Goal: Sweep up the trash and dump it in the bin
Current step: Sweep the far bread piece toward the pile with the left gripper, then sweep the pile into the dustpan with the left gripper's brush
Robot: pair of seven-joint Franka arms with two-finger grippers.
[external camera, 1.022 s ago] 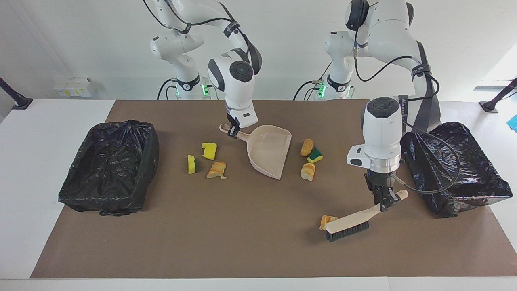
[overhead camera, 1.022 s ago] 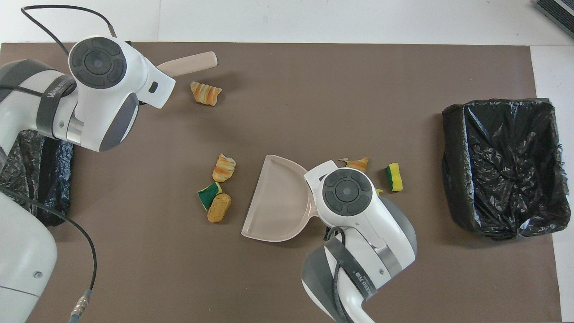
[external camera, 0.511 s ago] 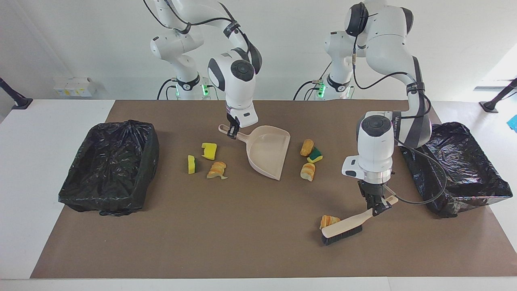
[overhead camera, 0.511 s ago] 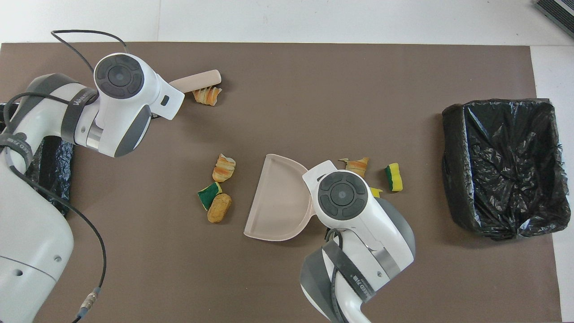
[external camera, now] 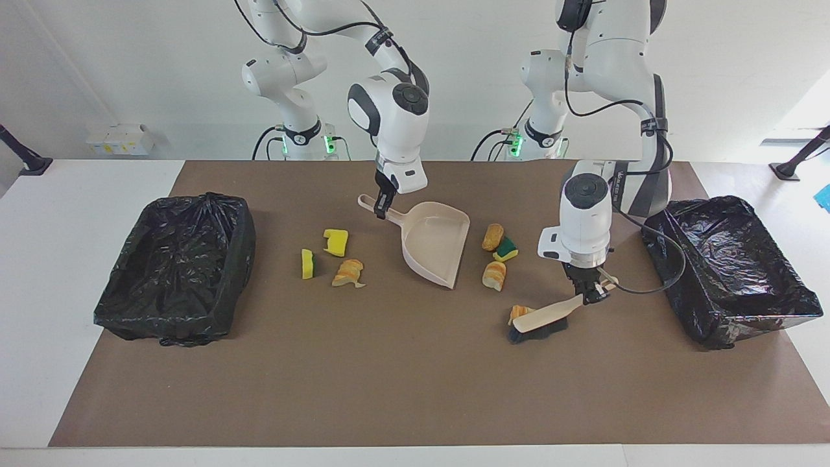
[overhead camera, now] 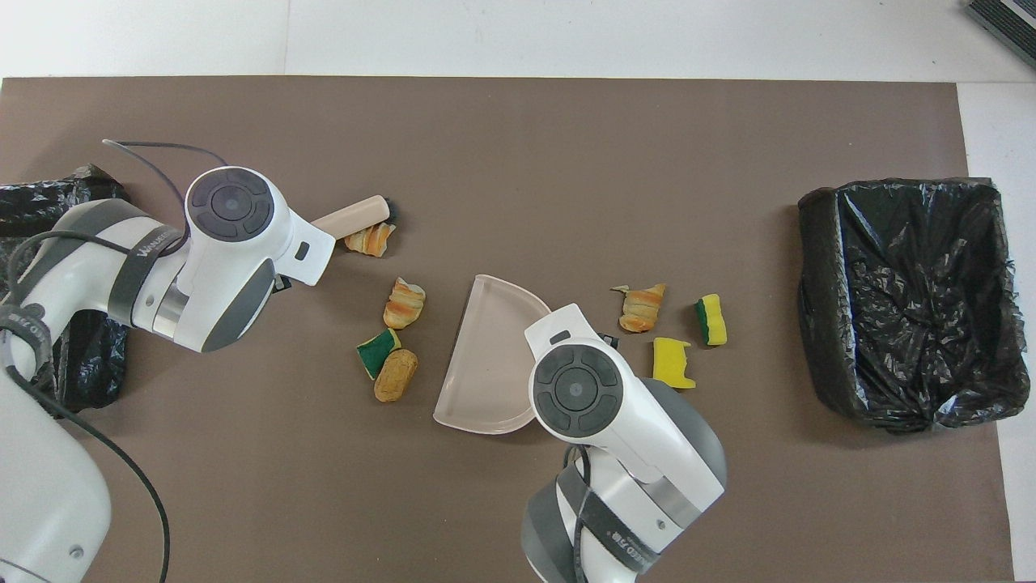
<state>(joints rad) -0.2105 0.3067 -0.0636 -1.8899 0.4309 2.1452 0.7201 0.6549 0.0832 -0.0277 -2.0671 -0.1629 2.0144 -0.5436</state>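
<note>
Fingers of the left gripper (external camera: 593, 293) are clamped on the handle of the beige brush (external camera: 543, 318), whose bristles rest on the brown mat (external camera: 389, 376) with the head touching one croissant scrap (external camera: 517, 312). From above, that scrap (overhead camera: 370, 240) lies just beside the brush head (overhead camera: 356, 218), on its robot-facing side.

Fingers of the right gripper (external camera: 382, 209) are closed on the handle of the beige dustpan (external camera: 438, 250), whose open lip points toward the left arm's end of the table and whose pan rests on the mat.

Three scraps sit close together between the dustpan and the brush: a brown bread roll (external camera: 493, 236), a green sponge chunk (external camera: 506, 248) touching it, and a striped croissant piece (external camera: 494, 275) slightly farther from the robots. Toward the right arm's end, beside the dustpan handle, lie a yellow sponge chunk (external camera: 336, 241), a yellow-and-green sponge piece (external camera: 307, 263) and another croissant piece (external camera: 349, 272).

One black-lined bin (external camera: 178, 266) stands at the right arm's end of the table, and a second black-lined bin (external camera: 733, 269) stands at the left arm's end, near the brush.
</note>
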